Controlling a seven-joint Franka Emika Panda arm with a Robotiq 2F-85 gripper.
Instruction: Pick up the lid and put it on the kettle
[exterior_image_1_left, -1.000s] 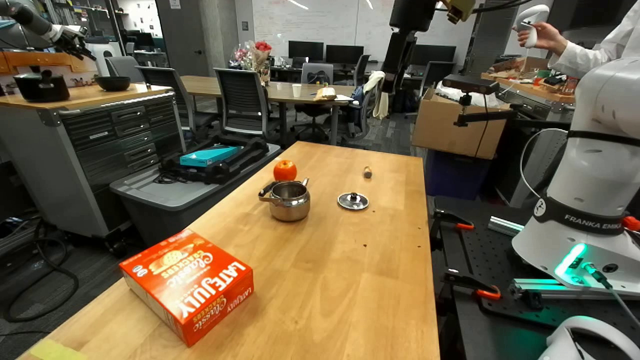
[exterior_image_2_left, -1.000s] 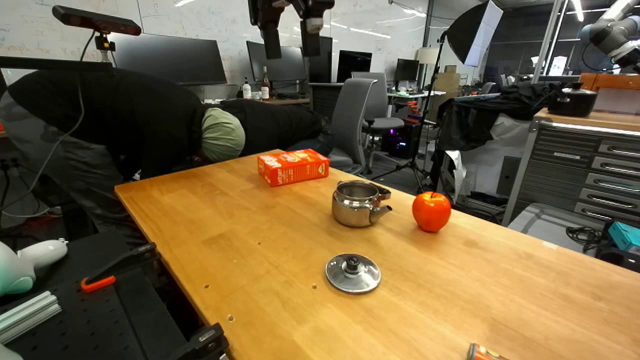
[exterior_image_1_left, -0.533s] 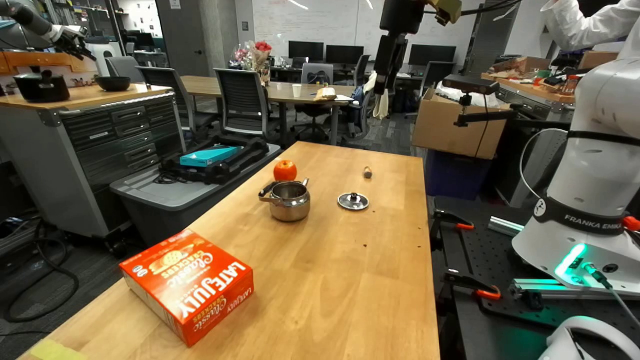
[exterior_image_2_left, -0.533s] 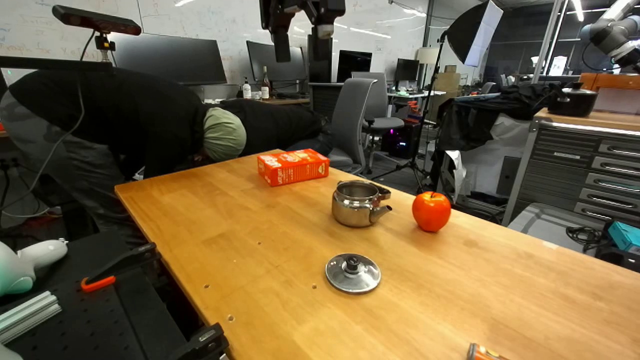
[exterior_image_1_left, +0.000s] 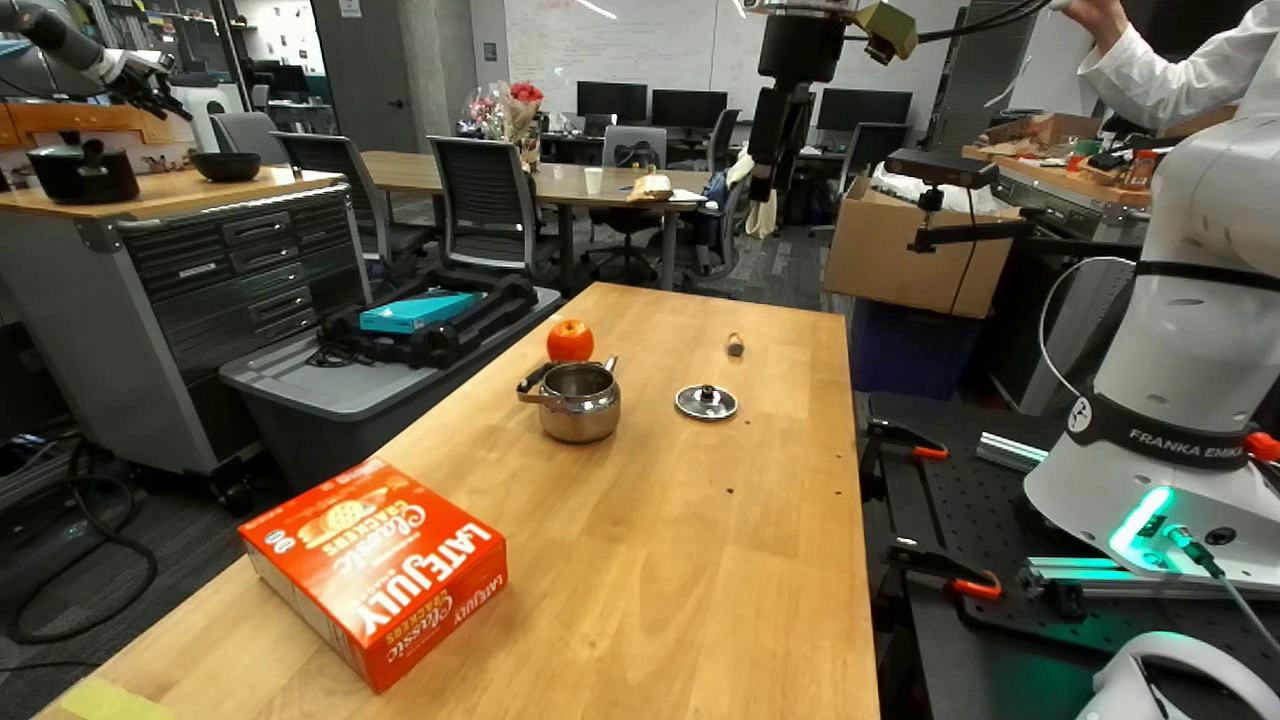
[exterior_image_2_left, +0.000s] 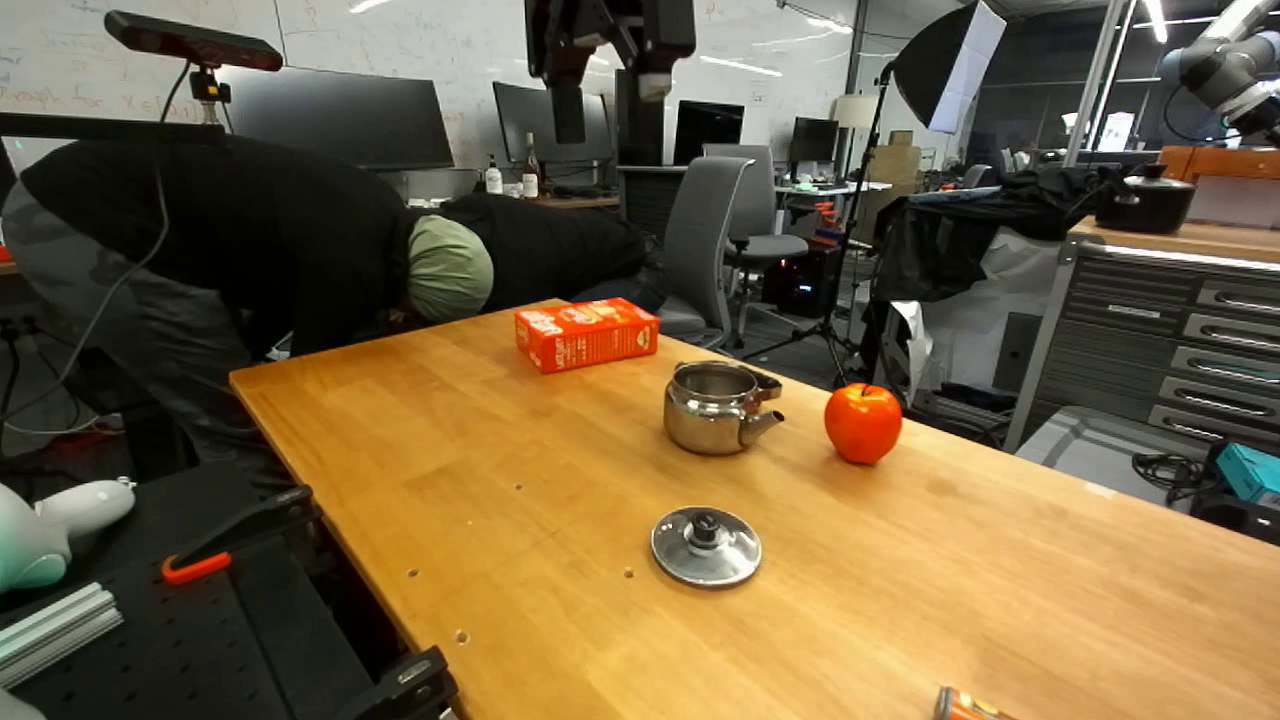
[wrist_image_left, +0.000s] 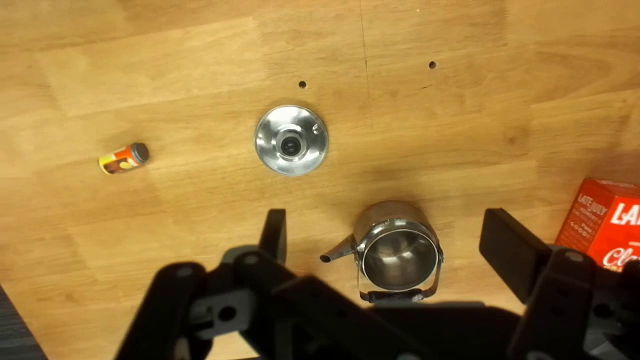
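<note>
The lid (exterior_image_1_left: 706, 402), a silvery disc with a dark knob, lies knob up on the table. It also shows in an exterior view (exterior_image_2_left: 706, 546) and in the wrist view (wrist_image_left: 291, 141). The steel kettle (exterior_image_1_left: 580, 412) stands upright and uncovered, its dark handle folded to one side; it also shows in an exterior view (exterior_image_2_left: 708, 415) and in the wrist view (wrist_image_left: 394, 215). My gripper (exterior_image_1_left: 775, 188) is high above the table, fingers down, open and empty. Its spread fingers also show in an exterior view (exterior_image_2_left: 606, 142) and in the wrist view (wrist_image_left: 385, 225), where the kettle appears between them.
A red-orange fruit (exterior_image_2_left: 863, 423) stands beside the kettle, near the spout. An orange cracker box (exterior_image_1_left: 375, 565) lies on the table (exterior_image_1_left: 690, 580), on the kettle's far side from the fruit. A small battery-like cylinder (wrist_image_left: 124, 158) lies beyond the lid. Clamps (exterior_image_1_left: 945, 570) sit by the robot base.
My gripper has moved sideways, leftward in an exterior view, and has come down a little, its fingers more upright. The lid and kettle have not moved.
</note>
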